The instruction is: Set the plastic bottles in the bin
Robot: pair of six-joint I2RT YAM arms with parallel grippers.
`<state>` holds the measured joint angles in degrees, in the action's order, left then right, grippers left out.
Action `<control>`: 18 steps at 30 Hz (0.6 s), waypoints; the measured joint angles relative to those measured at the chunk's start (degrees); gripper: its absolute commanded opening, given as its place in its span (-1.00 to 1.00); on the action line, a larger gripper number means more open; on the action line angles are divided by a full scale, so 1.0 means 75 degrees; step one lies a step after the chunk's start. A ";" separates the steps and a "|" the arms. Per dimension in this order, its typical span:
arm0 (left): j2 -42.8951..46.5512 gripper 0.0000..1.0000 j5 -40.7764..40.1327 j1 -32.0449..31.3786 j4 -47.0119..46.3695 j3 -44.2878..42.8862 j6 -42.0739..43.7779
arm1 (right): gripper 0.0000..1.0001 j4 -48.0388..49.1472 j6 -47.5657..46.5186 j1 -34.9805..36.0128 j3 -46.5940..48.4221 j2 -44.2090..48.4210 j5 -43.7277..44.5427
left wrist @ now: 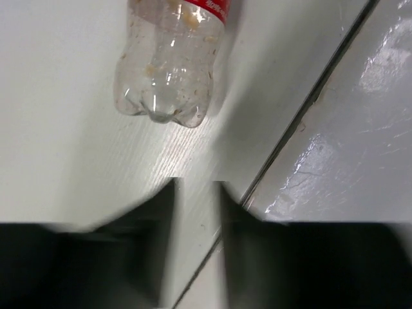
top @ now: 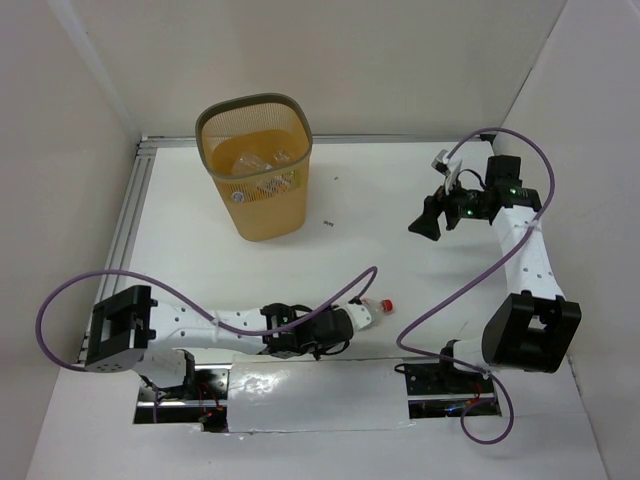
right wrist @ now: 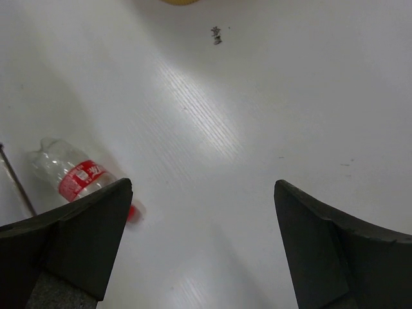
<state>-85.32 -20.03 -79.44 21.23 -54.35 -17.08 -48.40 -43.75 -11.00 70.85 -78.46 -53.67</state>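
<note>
The orange-yellow mesh bin [top: 262,205] stands at the far left of the table, with clear bottles [top: 250,160] lying inside it. One clear bottle with a red label and red cap [top: 375,311] lies on the table near the front. In the left wrist view, its base [left wrist: 168,61] is just ahead of my fingers. My left gripper [left wrist: 196,187] is narrowly open and empty, a short way left of the bottle. My right gripper [right wrist: 203,187] is wide open and empty above the table at the right [top: 428,222]. The same bottle shows in its view at the lower left [right wrist: 71,172].
A shiny white sheet [top: 310,395] covers the near edge beside the bottle; it also shows in the left wrist view [left wrist: 360,129]. A small dark mark [top: 327,223] lies mid-table. An aluminium rail [top: 130,220] runs along the left side. White walls enclose the table.
</note>
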 measured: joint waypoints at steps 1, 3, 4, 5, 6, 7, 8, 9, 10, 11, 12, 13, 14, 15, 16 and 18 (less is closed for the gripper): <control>0.0044 0.47 -0.0047 0.0000 0.0029 0.0000 0.0044 | 1.00 -0.0041 -0.0070 0.0006 -0.0009 0.0000 0.0032; 0.0166 0.77 -0.0216 0.0000 0.0032 0.0000 0.0041 | 1.00 -0.0085 -0.0291 0.0041 -0.0047 0.0000 0.0128; 0.0221 0.80 -0.0297 0.0000 0.0012 -0.0006 0.0096 | 1.00 -0.0085 -0.0367 0.0055 -0.0093 0.0000 0.0178; 0.0265 0.80 -0.0370 0.0003 0.0000 -0.0041 0.0152 | 1.00 -0.0099 -0.0420 0.0067 -0.0146 0.0000 0.0216; 0.0274 0.80 -0.0420 0.0003 -0.0006 -0.0125 0.0283 | 1.00 -0.0128 -0.0469 0.0070 -0.0195 0.0000 0.0259; 0.0251 0.80 -0.0437 0.0000 -0.0038 -0.0239 0.0391 | 1.00 -0.0131 -0.0501 0.0070 -0.0239 0.0000 0.0286; 0.0189 0.83 -0.0437 0.0000 -0.0085 -0.0452 0.0592 | 1.00 -0.0157 -0.0533 0.0070 -0.0268 0.0000 0.0315; 0.0128 0.83 -0.0434 0.0000 -0.0134 -0.0560 0.0694 | 1.00 -0.0187 -0.0554 0.0070 -0.0271 0.0000 0.0329; 0.0017 0.83 -0.0431 0.0000 -0.0213 -0.0729 0.0871 | 1.00 -0.0187 -0.0577 0.0070 -0.0277 0.0000 0.0332; -0.0134 0.83 -0.0423 0.0003 -0.0364 -0.0886 0.0997 | 1.00 -0.0187 -0.0583 0.0070 -0.0283 0.0000 0.0332; -0.0289 0.83 -0.0396 0.0012 -0.0466 -0.1014 0.1105 | 1.00 -0.0184 -0.0595 0.0070 -0.0306 0.0006 0.0332; -0.0490 0.83 -0.0338 0.0050 -0.0612 -0.1122 0.1262 | 1.00 -0.0187 -0.0609 0.0070 -0.0341 0.0015 0.0332; -0.0667 0.83 -0.0256 0.0090 -0.0749 -0.1180 0.1335 | 1.00 -0.0192 -0.0618 0.0070 -0.0382 0.0023 0.0335; -0.0833 0.83 -0.0163 0.0134 -0.0854 -0.1201 0.1443 | 1.00 -0.0201 -0.0632 0.0070 -0.0417 0.0044 0.0338; -0.0994 0.83 -0.0082 0.0201 -0.0909 -0.1209 0.1498 | 1.00 -0.0198 -0.0632 0.0070 -0.0458 0.0067 0.0338; -0.1311 0.83 0.0032 0.0332 -0.0950 -0.1241 0.1647 | 1.00 -0.0236 -0.0632 0.0035 -0.0513 0.0128 0.0338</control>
<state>-95.15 -19.79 -76.95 14.11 -63.66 -4.73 -50.17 -48.49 -10.74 67.00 -77.49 -51.13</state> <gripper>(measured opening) 0.914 0.999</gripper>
